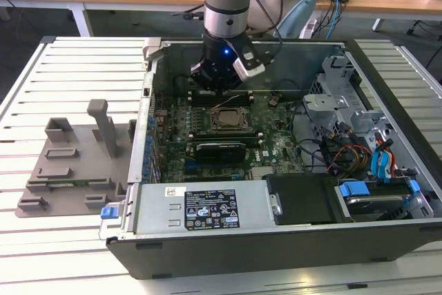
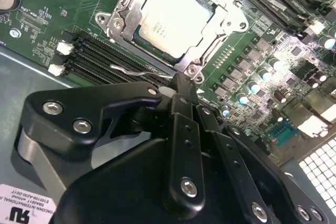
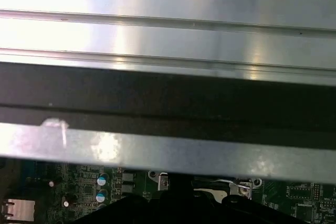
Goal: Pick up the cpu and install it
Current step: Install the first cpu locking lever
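Observation:
The cpu (image 2: pixel 176 20), a flat square chip with a shiny silver top, lies inside the open metal socket frame (image 2: pixel 118 11) on the green motherboard (image 1: pixel 266 146). In the exterior view the cpu (image 1: pixel 228 118) sits mid-board, just in front of my gripper (image 1: pixel 219 86), which hangs low inside the open computer case. In the second wrist view my gripper (image 2: pixel 182 83) has its black fingers (image 2: pixel 185 124) together with nothing held. Its tip is beside the socket's corner, close to a thin wire lever (image 2: pixel 137 70).
A grey plastic tray (image 1: pixel 72 170) with upright posts lies on the slatted table at the exterior view's left. The case holds a power supply (image 1: pixel 200 208) at the front, plus drive bays and cables (image 1: pixel 359 150) at the right. The case wall (image 3: pixel 168 150) passes close by in the first wrist view.

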Robot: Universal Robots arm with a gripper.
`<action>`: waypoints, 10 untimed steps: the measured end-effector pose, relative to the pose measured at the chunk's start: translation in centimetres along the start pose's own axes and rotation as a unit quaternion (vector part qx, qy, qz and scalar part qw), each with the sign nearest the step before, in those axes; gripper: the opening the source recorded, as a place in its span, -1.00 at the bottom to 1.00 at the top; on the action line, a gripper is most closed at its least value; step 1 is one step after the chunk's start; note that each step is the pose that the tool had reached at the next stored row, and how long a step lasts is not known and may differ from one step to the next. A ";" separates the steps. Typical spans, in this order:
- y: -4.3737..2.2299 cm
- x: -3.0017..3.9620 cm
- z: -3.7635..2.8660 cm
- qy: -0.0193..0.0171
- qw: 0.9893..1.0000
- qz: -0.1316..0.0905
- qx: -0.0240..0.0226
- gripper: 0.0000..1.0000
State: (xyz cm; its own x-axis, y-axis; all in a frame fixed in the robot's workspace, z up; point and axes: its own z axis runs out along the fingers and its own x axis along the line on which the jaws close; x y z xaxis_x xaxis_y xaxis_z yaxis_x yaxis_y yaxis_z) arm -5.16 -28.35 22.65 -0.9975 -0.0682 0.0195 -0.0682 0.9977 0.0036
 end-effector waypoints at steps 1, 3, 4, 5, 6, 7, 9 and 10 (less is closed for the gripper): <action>0.07 -0.06 0.07 0.000 1.000 0.000 0.000 -0.79; 0.24 -0.35 0.22 0.000 1.000 -0.001 0.000 -0.79; 0.30 -0.56 0.30 0.000 1.000 -0.002 0.000 -0.79; 0.29 -0.85 0.39 0.000 1.000 -0.002 0.000 -0.79; 0.28 -1.08 0.48 0.000 1.000 -0.002 0.000 -0.79; 0.26 -1.35 0.60 0.000 1.000 -0.002 0.000 -0.79; 0.23 -1.85 0.85 0.000 1.000 -0.002 0.000 -0.79; 0.21 -2.07 1.00 0.000 1.000 -0.002 0.000 -0.79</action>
State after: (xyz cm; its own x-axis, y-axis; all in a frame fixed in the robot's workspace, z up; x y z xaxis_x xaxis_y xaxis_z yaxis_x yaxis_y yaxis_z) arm -3.13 -27.99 21.61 -0.9972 -0.0724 0.0195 -0.0724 0.9974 0.0035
